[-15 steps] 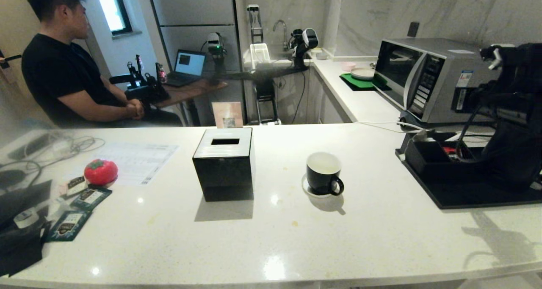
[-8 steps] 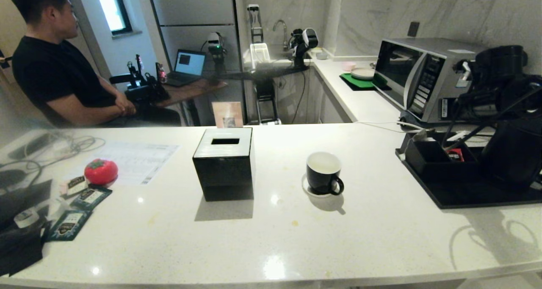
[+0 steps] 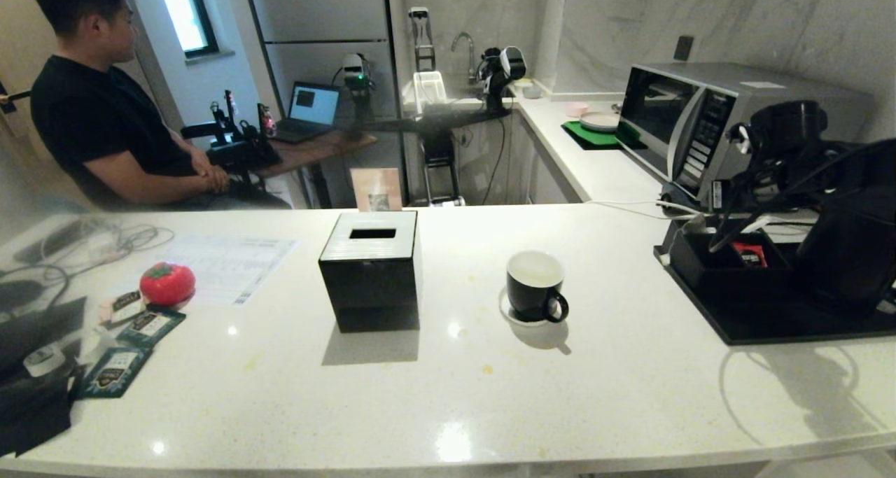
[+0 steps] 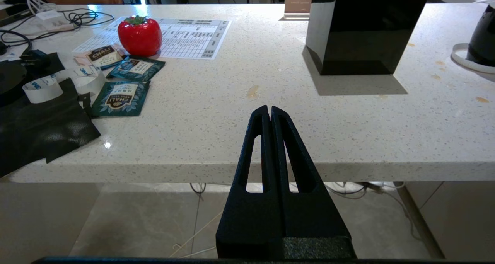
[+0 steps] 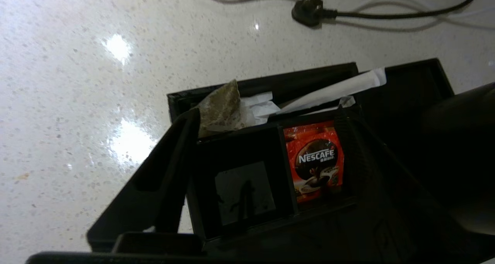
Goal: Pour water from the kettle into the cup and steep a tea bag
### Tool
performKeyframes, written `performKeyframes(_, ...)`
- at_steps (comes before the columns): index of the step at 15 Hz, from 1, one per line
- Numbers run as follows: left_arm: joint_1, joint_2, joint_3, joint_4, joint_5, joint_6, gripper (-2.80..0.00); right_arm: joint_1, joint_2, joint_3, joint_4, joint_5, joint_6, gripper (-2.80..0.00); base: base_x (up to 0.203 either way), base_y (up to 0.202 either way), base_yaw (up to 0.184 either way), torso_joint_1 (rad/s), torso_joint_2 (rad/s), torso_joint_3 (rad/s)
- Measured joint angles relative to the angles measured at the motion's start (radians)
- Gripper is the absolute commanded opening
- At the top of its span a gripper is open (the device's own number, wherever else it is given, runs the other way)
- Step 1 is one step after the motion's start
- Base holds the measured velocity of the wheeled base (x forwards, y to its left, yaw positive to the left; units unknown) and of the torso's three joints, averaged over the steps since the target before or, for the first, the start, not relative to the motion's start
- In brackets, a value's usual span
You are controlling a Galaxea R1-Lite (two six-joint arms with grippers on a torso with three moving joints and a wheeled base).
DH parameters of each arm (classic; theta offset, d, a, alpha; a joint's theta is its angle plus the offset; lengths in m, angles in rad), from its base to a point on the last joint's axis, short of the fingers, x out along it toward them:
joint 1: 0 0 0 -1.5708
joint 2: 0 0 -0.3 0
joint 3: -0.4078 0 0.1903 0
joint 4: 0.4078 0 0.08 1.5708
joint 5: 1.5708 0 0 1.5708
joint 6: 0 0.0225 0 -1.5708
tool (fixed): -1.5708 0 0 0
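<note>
The black cup (image 3: pixel 535 285) stands on its white saucer (image 3: pixel 505 310) mid-counter; whether water is in it cannot be told. The black kettle (image 3: pixel 850 247) stands upright on the black tray (image 3: pixel 770 327) at the right. My right arm (image 3: pixel 787 138) hangs over the black organiser box (image 3: pixel 707 268) beside the kettle. In the right wrist view my right gripper (image 5: pixel 267 115) is open above the box, holding nothing. A brownish pyramid tea bag (image 5: pixel 224 109) lies in the far compartment by one fingertip. My left gripper (image 4: pixel 269 109) is shut and parked in front of the counter edge.
A black cube tissue box (image 3: pixel 371 268) stands left of the cup. A red Nescafe sachet (image 5: pixel 315 159) fills one organiser compartment. Teal tea packets (image 3: pixel 115 369) and a red tomato-shaped thing (image 3: pixel 166 283) lie far left. A microwave (image 3: pixel 672 128) stands behind the tray. A person sits beyond the counter.
My right arm has swung left and down, away from the kettle to above the organiser box. The kettle stays on the tray. The cup has not moved.
</note>
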Motion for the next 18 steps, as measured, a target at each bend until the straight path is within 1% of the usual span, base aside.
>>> performKeyframes(5, 0.0, 0.0, 0.0, 0.0, 0.0, -0.001, -2.8, -0.001, 0.068, -0.092, 0.071, 0.002, 0.002, 0.0, 0.0, 0.0, 0.0, 0.0, 0.0, 0.0)
performKeyframes(8, 0.0, 0.0, 0.0, 0.0, 0.0, 0.0, -2.8, 0.0, 0.096, -0.114, 0.075, 0.003, 0.019, 0.0, 0.0, 0.0, 0.0, 0.0, 0.0, 0.0)
performKeyframes(12, 0.0, 0.0, 0.0, 0.0, 0.0, 0.0, -2.8, 0.0, 0.133, -0.15, 0.078, -0.001, 0.081, 0.0, 0.0, 0.0, 0.0, 0.0, 0.0, 0.0)
performKeyframes(18, 0.0, 0.0, 0.0, 0.0, 0.0, 0.0, -2.8, 0.0, 0.167, -0.166, 0.076, 0.001, 0.083, 0.0, 0.0, 0.0, 0.0, 0.0, 0.0, 0.0)
